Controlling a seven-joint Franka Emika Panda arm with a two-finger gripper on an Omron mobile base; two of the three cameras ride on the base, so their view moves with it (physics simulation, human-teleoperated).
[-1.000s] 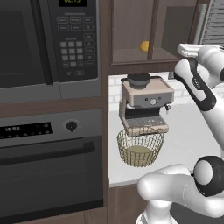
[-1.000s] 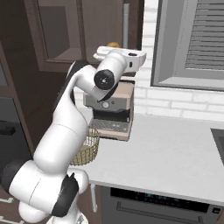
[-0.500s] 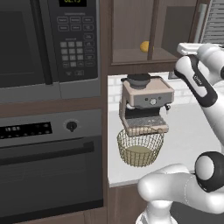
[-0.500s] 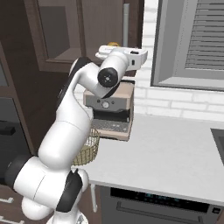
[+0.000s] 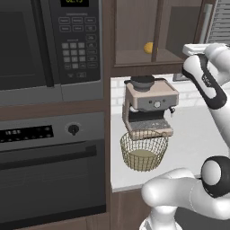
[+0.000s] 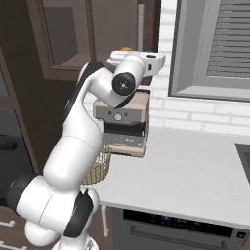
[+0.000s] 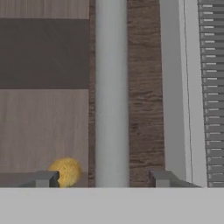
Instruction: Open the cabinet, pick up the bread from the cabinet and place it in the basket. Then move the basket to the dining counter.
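Observation:
The dark wooden cabinet (image 5: 179, 27) hangs above the counter with its door shut. Its long silver handle (image 7: 111, 92) runs upright between my gripper's (image 7: 103, 179) fingertips (image 7: 46, 178). The jaws stand open, one on each side of the bar, with a gap on both sides. The bread (image 7: 65, 171), a small yellow-orange lump, lies inside the cabinet beside the left fingertip and shows as the bread (image 5: 148, 47) through the door panel. My gripper (image 5: 192, 47) is up at cabinet height. The wire basket (image 5: 143, 150) stands on the white counter below; the arm hides part of the basket (image 6: 100, 166).
A beige coffee machine (image 5: 149, 105) stands on the white worktop (image 6: 195, 171) right behind the basket. A microwave (image 5: 49, 45) and an oven (image 5: 49, 166) fill the wall to the left. A window with grey blinds (image 6: 215, 44) lies to the right of the handle.
The hand has crept slightly up and closer to the handle. The jaws have narrowed a little around the bar. Basket and bread lie where they were.

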